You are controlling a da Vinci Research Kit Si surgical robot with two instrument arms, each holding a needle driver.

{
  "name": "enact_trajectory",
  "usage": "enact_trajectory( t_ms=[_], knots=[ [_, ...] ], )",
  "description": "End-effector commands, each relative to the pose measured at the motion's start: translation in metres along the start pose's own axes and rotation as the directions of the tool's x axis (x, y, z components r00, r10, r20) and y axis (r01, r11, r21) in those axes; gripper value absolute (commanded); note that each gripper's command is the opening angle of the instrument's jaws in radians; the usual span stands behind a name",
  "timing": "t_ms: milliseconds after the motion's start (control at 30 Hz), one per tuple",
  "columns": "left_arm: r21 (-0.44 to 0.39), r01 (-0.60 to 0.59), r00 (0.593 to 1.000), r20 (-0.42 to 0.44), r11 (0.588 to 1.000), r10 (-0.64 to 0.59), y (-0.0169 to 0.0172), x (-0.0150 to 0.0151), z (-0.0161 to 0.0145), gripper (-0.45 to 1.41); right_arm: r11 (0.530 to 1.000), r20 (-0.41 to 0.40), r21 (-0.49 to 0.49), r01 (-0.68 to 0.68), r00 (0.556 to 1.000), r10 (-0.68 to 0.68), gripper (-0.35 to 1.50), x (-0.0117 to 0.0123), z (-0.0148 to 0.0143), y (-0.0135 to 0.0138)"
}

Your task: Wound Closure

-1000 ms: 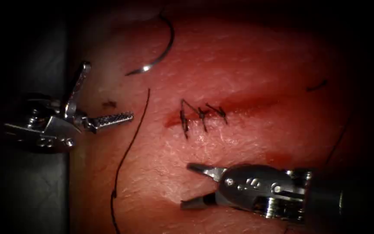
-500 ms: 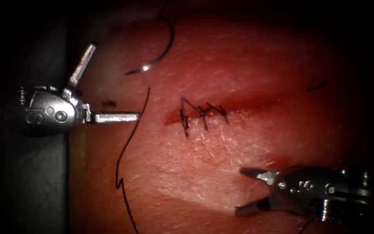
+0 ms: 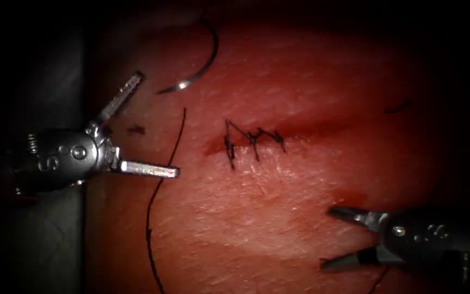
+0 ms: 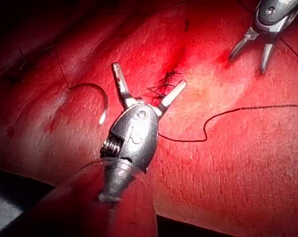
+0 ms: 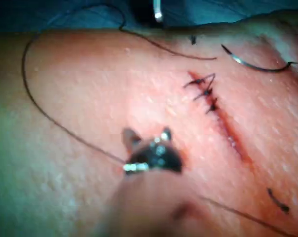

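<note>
1. Left claw (image 3: 147, 128): jaws spread wide, holding nothing, left of the cut (image 3: 278, 136).
2. Right claw (image 3: 335, 237): jaws open, empty, below the cut's right part.
3. Needle (image 3: 199, 60): lies free on the tissue (image 3: 300, 81), up and left of the stitches (image 3: 251, 142); its arc bulges rightward, its bright end low-left.
4. Risk: the thread (image 3: 161, 185) runs just under the left claw's lower jaw; closing there could snag it.

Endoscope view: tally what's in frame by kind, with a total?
End effectors: 2, left and right, both open, holding nothing.
Needle: 1, lying free on the tissue, up and left of the cut.
Long thread: 1, left of the cut.
Stitch cluster on the cut: 1.
Loose cut thread ends: 2.
Total: 7.
</note>
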Motion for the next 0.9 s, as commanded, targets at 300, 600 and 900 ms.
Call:
enact_trajectory(
  t_ms=[300,600,900],
  knots=[
    [-0.187,0.006,0.998,0.058,0.982,0.005,0.0057,-0.0021,0.0035,0.27,0.996,-0.084,-0.078,0.044,0.995,-0.051,1.48,0.0019,0.0048,-0.0003],
    [-0.168,0.020,0.997,0.076,0.986,-0.007,0.0055,-0.0015,0.0030,0.31,0.984,0.091,-0.076,0.162,0.984,-0.155,1.48,0.0000,0.0123,-0.0016],
    [-0.165,0.019,0.997,0.079,0.986,-0.006,0.0057,-0.0013,0.0028,0.31,0.962,0.324,-0.179,0.204,0.936,-0.139,1.48,-0.0060,0.0119,0.0018]
  ],
)
